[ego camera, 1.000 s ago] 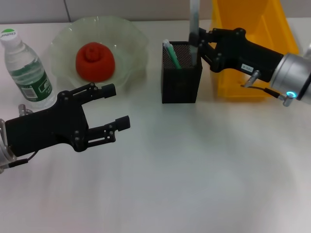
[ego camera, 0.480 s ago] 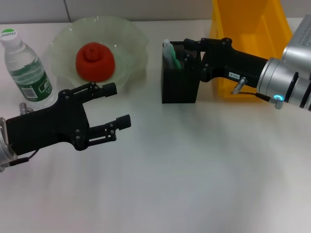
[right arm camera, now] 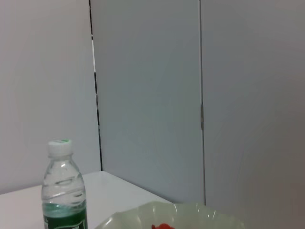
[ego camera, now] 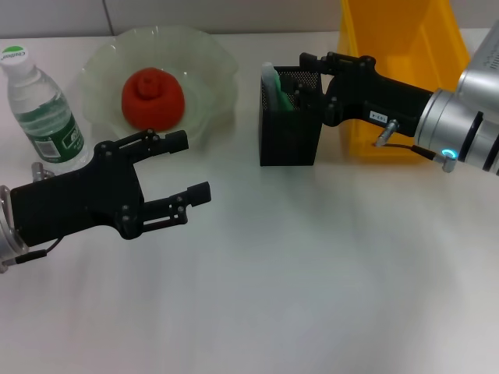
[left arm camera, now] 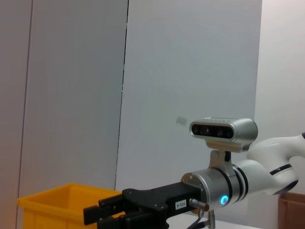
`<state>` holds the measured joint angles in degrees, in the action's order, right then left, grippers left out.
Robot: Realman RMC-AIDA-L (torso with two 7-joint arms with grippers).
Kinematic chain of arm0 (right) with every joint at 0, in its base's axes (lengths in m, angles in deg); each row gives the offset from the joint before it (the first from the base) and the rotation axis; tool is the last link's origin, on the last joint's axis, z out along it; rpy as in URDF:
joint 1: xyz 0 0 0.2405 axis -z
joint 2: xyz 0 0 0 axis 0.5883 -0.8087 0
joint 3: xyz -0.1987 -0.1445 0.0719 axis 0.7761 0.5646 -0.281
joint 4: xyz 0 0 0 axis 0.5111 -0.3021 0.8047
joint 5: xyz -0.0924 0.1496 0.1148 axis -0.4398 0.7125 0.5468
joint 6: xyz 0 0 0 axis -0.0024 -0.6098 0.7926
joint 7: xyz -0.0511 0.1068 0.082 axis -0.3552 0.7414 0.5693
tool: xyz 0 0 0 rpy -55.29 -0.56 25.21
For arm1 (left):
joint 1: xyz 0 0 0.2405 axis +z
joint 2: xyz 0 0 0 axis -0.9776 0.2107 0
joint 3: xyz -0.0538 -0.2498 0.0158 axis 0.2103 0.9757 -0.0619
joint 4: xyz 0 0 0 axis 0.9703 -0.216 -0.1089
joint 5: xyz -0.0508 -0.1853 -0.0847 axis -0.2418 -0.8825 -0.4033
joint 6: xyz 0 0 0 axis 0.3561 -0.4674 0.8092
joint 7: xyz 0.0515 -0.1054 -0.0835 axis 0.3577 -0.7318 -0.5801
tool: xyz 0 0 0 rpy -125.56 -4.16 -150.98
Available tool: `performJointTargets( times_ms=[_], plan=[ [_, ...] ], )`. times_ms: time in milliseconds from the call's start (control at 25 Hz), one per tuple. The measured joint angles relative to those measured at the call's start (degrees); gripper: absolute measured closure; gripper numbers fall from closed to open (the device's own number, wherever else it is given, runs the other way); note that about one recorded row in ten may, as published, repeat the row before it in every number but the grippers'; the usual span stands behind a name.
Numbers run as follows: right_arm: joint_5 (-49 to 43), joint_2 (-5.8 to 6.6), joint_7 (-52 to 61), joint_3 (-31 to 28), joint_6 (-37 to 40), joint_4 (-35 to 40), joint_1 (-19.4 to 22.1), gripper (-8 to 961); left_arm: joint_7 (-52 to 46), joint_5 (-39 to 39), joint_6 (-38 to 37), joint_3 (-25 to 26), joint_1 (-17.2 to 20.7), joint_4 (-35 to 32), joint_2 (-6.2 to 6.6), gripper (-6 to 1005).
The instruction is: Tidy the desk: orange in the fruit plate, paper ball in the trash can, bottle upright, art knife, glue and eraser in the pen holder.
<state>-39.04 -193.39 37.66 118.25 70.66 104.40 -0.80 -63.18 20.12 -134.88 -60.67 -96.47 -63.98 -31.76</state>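
The orange (ego camera: pixel 152 97) lies in the pale green fruit plate (ego camera: pixel 214 62) at the back left. To its left the bottle (ego camera: pixel 39 109) stands upright, also seen in the right wrist view (right arm camera: pixel 62 191). In the black mesh pen holder (ego camera: pixel 288 136) stands a white and green stick (ego camera: pixel 273 84); whether it is art knife or glue I cannot tell. My right gripper (ego camera: pixel 306 76) hovers open over the holder's mouth, holding nothing. My left gripper (ego camera: pixel 195 167) hangs open and empty in front of the plate. Paper ball and eraser are out of view.
The yellow trash can (ego camera: pixel 405 39) stands to the right of the pen holder, under my right arm; the left wrist view shows its rim (left arm camera: pixel 47 202). The white desk (ego camera: pixel 312 273) stretches bare toward the front edge.
The grey stick held by my right gripper above the pen holder a second ago no longer shows. The gripper has dropped to the holder's mouth and opened. The left arm has not moved.
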Motion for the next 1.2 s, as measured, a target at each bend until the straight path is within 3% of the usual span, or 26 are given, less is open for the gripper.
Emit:
performJointTargets(
  times_ms=[120,200,440,800,840,1000,1200],
  plan=[
    [0.0,0.0,0.0,0.0,0.4,0.5,0.3,626,0.0,0.0,0.0,0.0,0.0,0.0,0.0,211],
    [0.1,0.0,0.0,-0.1,1.5,0.8,0.6,437,0.0,0.0,0.0,0.0,0.0,0.0,0.0,211],
    [2.7,0.02,0.0,-0.2,6.3,2.2,2.7,257,0.0,-0.2,-0.1,0.0,0.1,0.0,0.0,211],
    [-2.0,0.38,0.6,2.1,19.5,4.4,6.5,257,-0.8,-0.2,-0.9,0.7,0.3,0.0,0.27,211],
    [-3.2,0.36,0.8,2.2,21.7,4.5,7.1,257,-3.0,-0.2,-2.5,0.7,0.5,0.0,0.81,211],
    [-7.3,0.42,2.4,2.3,25.1,5.0,7.6,258,-5.6,0.0,-6.1,0.7,0.7,-0.1,1.77,211],
    [-13.7,0.45,7.3,2.3,27.4,6.9,7.8,258,-4.5,0.1,-7.4,0.4,2.4,-0.2,1.98,211]
  ],
)
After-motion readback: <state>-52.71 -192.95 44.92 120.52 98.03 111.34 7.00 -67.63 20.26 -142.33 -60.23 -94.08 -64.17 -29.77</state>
